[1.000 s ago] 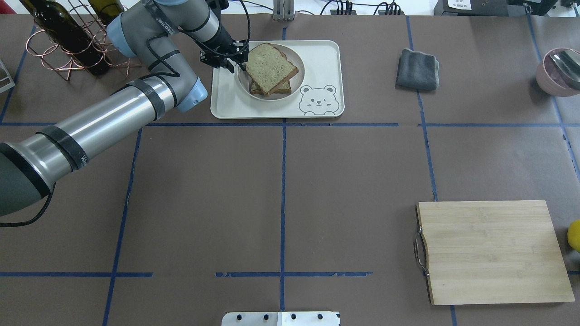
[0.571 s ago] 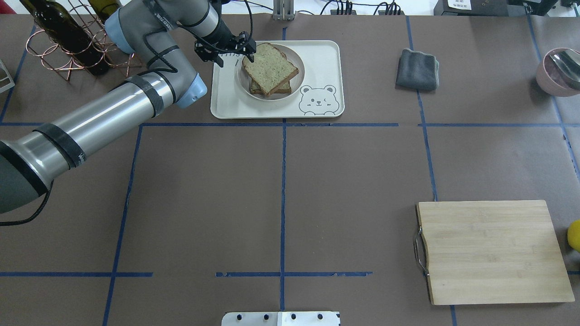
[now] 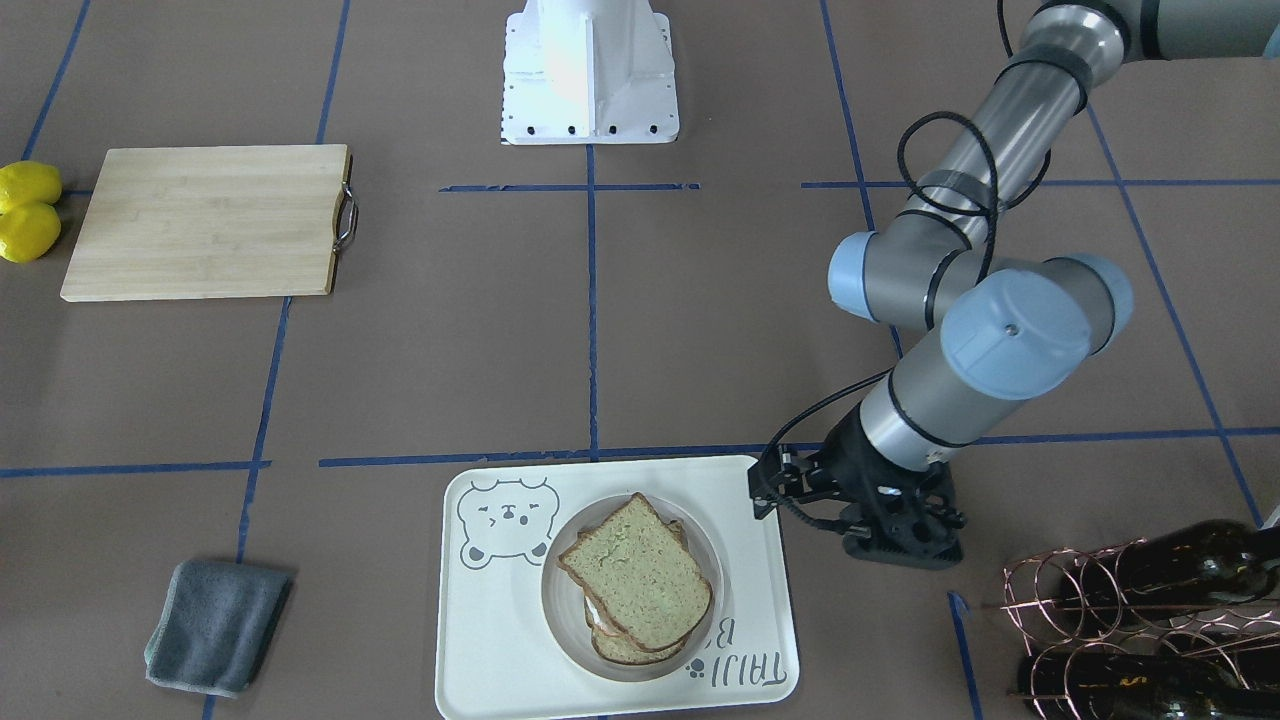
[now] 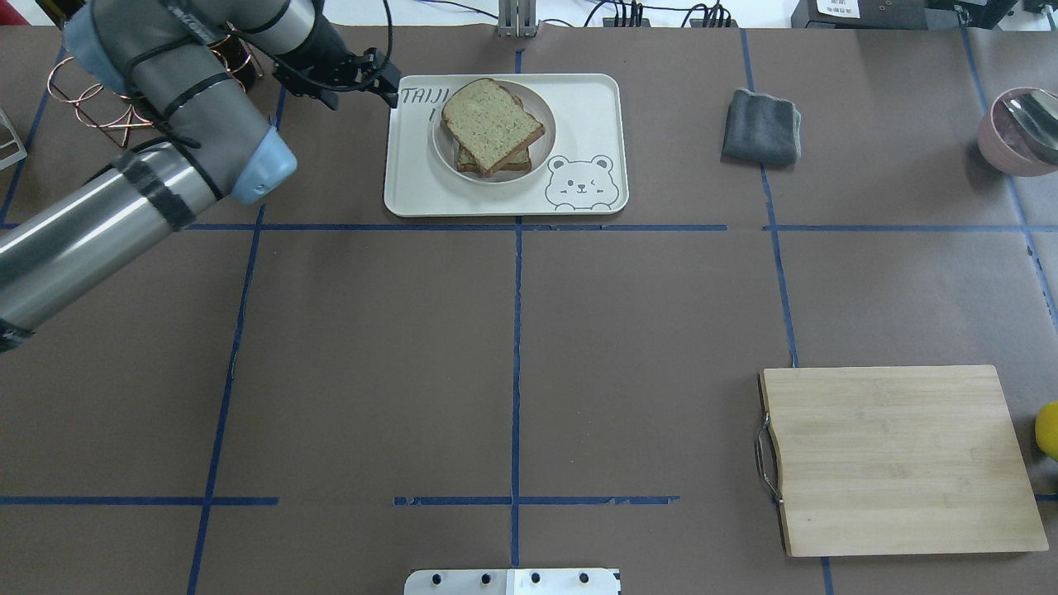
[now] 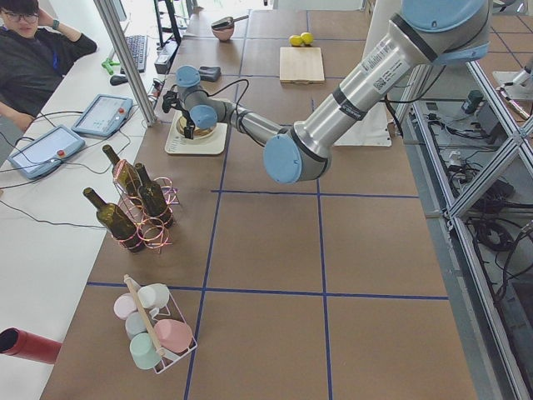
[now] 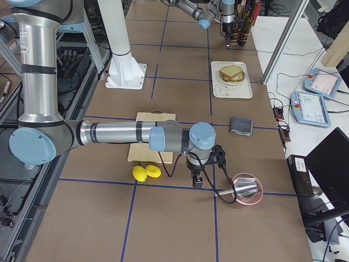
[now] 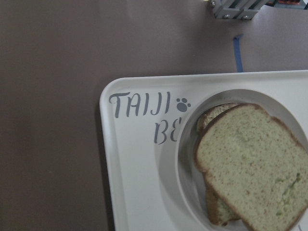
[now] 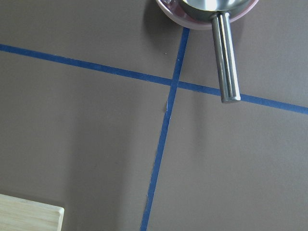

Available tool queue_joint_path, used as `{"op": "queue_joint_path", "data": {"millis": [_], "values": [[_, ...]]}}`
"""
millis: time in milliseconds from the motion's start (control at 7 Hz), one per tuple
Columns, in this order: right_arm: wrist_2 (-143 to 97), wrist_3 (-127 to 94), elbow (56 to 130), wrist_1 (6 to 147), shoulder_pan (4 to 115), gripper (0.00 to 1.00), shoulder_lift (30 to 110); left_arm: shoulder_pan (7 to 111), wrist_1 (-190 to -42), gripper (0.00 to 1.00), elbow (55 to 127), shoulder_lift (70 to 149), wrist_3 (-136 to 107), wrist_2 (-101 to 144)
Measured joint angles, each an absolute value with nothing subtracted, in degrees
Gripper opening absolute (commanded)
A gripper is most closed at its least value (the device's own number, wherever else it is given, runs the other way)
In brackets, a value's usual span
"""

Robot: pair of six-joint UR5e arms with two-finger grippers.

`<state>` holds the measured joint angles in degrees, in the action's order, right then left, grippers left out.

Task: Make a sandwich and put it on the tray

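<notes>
left claw (image 4: 364, 89) hangs empty with fingers apart, just off the far left corner of the tray (image 4: 413, 188). the sandwich (image 4: 493, 124) sits on a round plate (image 4: 545, 136) in that tray. the right claw (image 6: 197, 180) is near a pink bowl (image 6: 248, 192); its fingers are apart.

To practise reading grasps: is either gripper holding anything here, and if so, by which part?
Nothing is held. The left gripper hangs empty beside the tray, the sandwich lying free on it; the right gripper appears empty too.
</notes>
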<state>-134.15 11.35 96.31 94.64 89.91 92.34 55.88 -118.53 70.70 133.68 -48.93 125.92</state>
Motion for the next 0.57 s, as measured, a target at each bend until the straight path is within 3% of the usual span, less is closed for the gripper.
{"op": "queue_joint_path", "data": {"millis": [286,571], "values": [[-134.1,10.8,96.4,94.7,89.9,1.00,92.5,60.8,-108.8,1.00,87.2,122.5,-37.2,126.1],[-134.1,10.4,96.3,94.7,89.9,1.00,92.5,68.0,-102.5,1.00,97.7,110.7,-21.8,126.6]]}}
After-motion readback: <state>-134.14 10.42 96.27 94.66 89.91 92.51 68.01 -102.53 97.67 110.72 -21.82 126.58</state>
